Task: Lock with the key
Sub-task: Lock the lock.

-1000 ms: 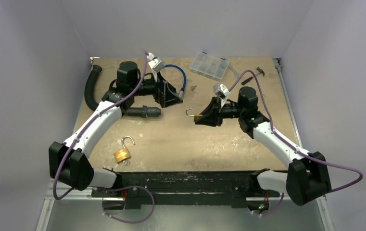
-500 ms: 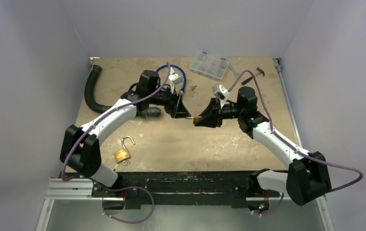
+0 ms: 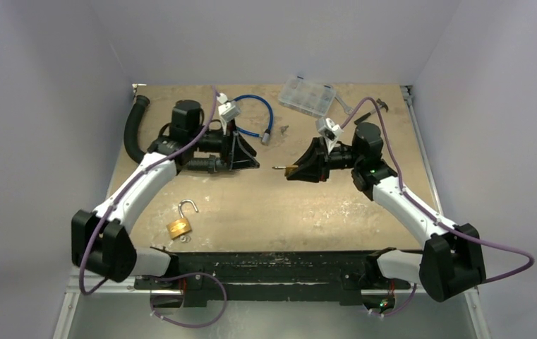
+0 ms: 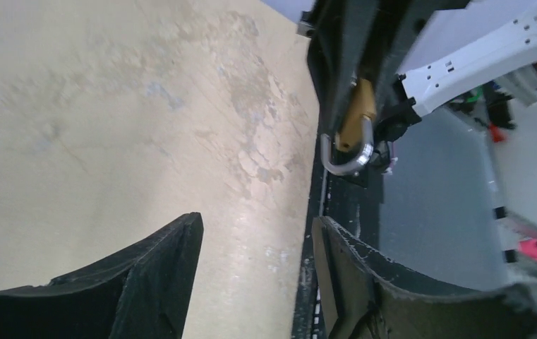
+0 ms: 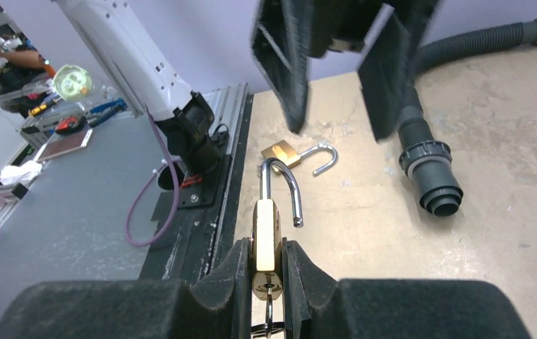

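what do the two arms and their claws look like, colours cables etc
The left arm and right arm have white link shells with bulky black joints and black bases. A purple cable loops along each, up to a small white camera block at the wrist. The left claw and right claw are matte black, each with two broad wedge-shaped fingers.

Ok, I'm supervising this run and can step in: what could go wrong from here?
The right gripper pinches the brass padlock only by its thin body; a push from the open left gripper on its open shackle might twist it loose. Its keyhole end sits deep between the fingers, so reaching it looks awkward.
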Motion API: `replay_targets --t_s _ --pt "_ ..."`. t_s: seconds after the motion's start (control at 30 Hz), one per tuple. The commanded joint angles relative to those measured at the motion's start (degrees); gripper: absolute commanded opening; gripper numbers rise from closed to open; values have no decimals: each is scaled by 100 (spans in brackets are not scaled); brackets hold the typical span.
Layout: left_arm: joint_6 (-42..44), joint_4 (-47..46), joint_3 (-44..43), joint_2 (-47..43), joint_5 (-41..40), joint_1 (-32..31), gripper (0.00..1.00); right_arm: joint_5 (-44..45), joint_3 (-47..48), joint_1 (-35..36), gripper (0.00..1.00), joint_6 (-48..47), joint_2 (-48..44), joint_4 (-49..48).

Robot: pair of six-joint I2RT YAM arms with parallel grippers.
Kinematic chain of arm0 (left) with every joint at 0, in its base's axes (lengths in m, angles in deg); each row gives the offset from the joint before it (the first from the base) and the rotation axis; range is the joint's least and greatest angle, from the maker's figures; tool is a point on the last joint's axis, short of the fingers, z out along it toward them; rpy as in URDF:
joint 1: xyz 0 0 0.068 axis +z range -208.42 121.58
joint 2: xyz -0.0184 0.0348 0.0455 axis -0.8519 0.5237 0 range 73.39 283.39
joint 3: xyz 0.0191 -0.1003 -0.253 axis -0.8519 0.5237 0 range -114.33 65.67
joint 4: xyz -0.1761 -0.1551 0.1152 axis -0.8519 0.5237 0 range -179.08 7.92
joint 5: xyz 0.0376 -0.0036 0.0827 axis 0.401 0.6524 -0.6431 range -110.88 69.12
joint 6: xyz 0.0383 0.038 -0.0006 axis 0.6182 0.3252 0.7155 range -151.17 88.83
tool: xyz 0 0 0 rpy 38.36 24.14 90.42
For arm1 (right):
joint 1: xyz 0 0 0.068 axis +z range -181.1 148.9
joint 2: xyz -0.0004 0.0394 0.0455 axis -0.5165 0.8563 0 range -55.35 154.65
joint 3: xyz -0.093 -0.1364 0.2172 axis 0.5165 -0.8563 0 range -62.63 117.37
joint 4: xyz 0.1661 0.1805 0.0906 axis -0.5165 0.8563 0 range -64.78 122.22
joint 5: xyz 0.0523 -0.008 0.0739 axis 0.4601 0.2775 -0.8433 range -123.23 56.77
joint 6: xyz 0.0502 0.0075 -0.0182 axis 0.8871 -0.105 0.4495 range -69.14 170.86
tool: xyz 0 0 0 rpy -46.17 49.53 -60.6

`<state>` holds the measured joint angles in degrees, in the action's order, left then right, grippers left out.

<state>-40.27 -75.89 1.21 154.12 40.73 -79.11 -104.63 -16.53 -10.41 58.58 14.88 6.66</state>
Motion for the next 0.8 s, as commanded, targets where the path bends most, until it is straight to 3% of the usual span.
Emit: replay_targets --t_s 0.0,0.2,0.33,0.5,0.67,0.77 --pt "1638 413 123 -888 313 82 57 -330 -138 -113 0 1304 48 -1585" --pt "1318 -47 152 -926 -296 -197 48 -188 -686 -112 0 3971 695 -4715" --pt "1673 454 -141 -759 -643 -709 48 -117 -776 -109 0 5274 1114 -6218" --pt "1624 497 -187 -598 -886 -1047 46 -67 -809 -109 0 5265 1128 -6248" --pt "1355 239 -171 -554 -777 -1052 33 -89 -858 -117 0 4916 950 -5824" --pt "1331 241 -189 -549 -646 -1055 36 -89 -870 -116 0 4653 852 -5494"
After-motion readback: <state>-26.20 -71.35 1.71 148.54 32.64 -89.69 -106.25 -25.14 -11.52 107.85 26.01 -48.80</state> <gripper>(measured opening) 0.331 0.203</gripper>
